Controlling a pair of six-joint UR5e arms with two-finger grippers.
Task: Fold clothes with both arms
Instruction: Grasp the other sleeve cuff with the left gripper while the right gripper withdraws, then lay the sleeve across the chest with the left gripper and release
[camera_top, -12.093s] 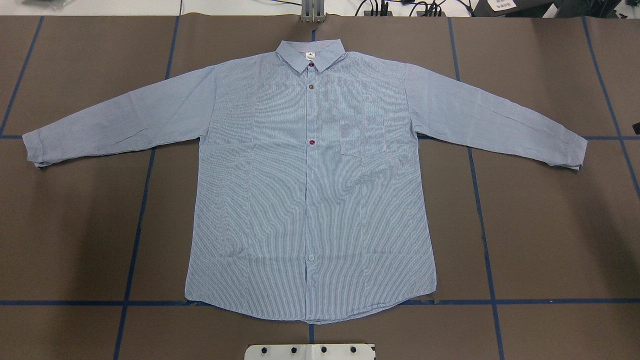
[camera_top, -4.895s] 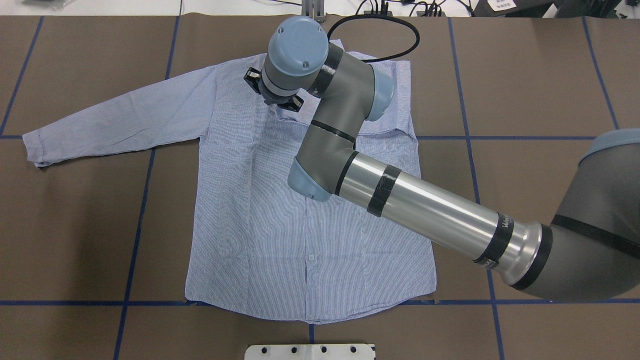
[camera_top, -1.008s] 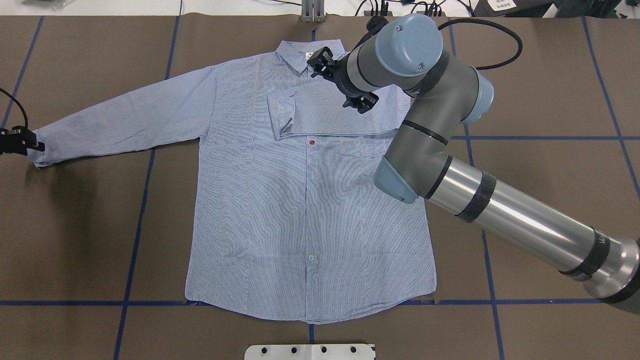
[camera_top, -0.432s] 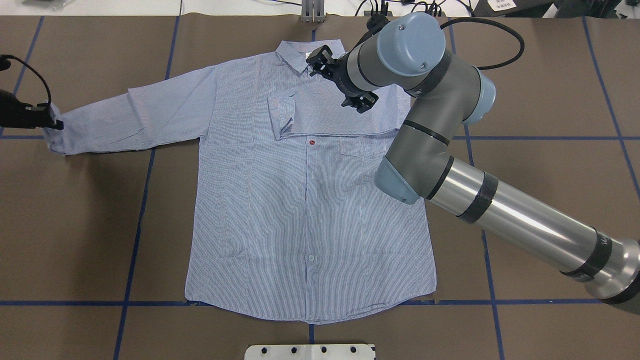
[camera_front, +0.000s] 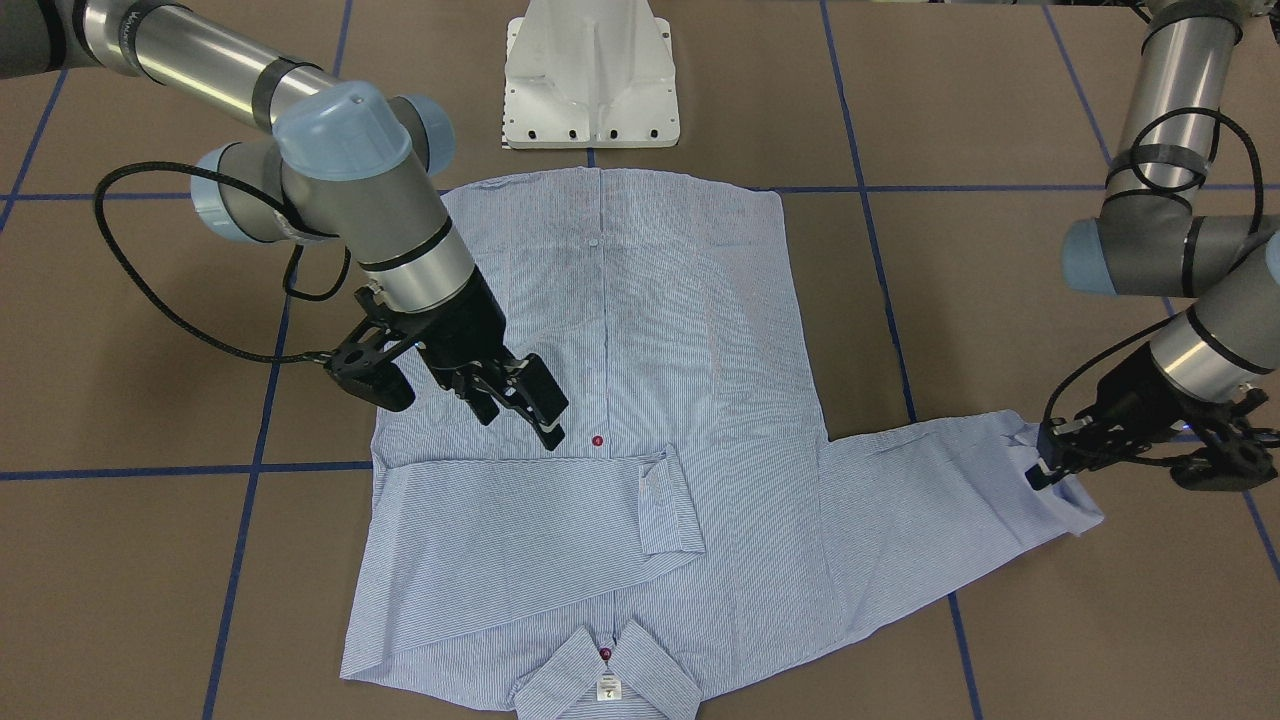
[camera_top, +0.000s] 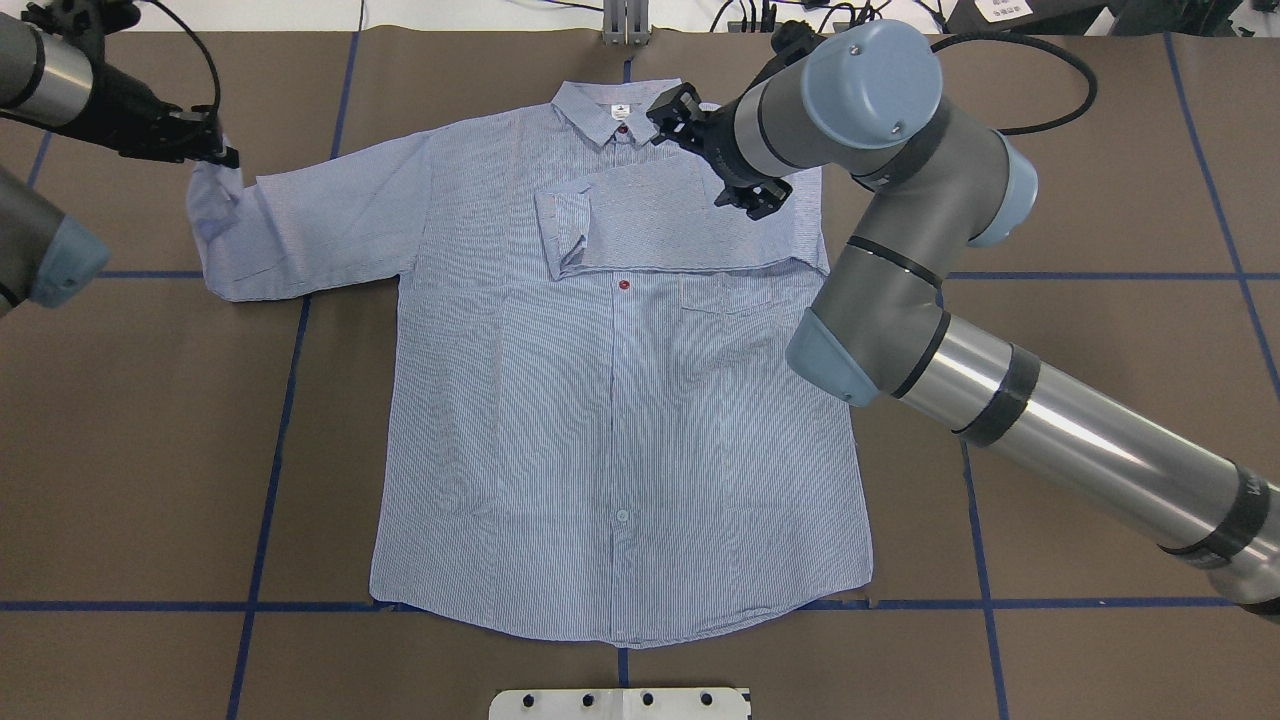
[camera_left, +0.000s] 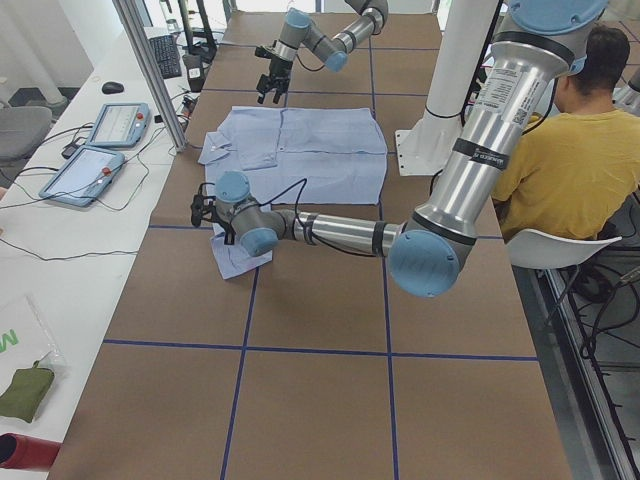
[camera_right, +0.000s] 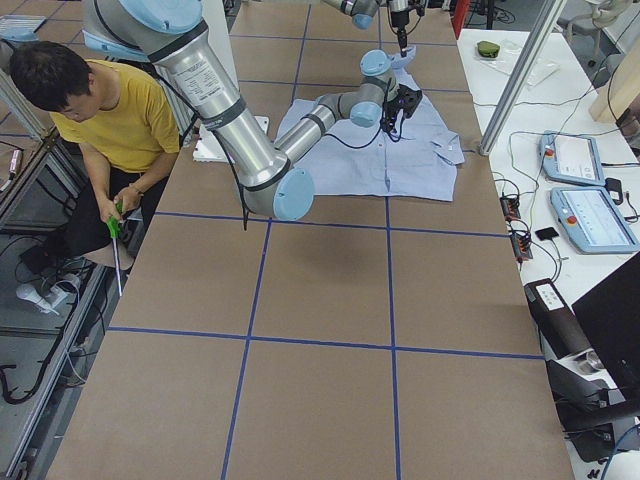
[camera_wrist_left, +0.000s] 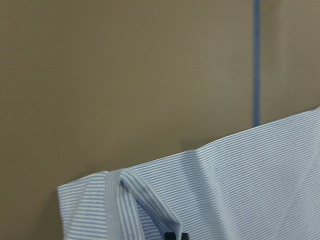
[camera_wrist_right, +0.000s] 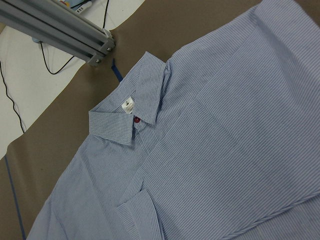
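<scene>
The striped light blue shirt (camera_top: 600, 430) lies front up on the brown table (camera_top: 1100, 150), collar (camera_top: 620, 105) at the far side. One sleeve is folded across the chest, its cuff (camera_top: 562, 225) near the button line. My right gripper (camera_front: 520, 418) hovers open and empty just above that folded sleeve. At the far left, my left gripper (camera_top: 215, 150) is shut on the other sleeve's cuff (camera_front: 1060, 495) and holds it off the table, so the sleeve bends back on itself. The left wrist view shows the pinched cuff (camera_wrist_left: 125, 200) close up.
The white pedestal base (camera_front: 590, 75) stands at the near edge behind the hem. Blue tape lines (camera_top: 270, 450) cross the table. A metal post (camera_top: 625, 20) stands behind the collar. A person in a yellow shirt (camera_left: 570, 150) sits beside the robot.
My left gripper has lifted the sleeve cuff and carried it toward the far side and inward, bending the sleeve. My right gripper has drifted slightly to the right above the folded sleeve.
</scene>
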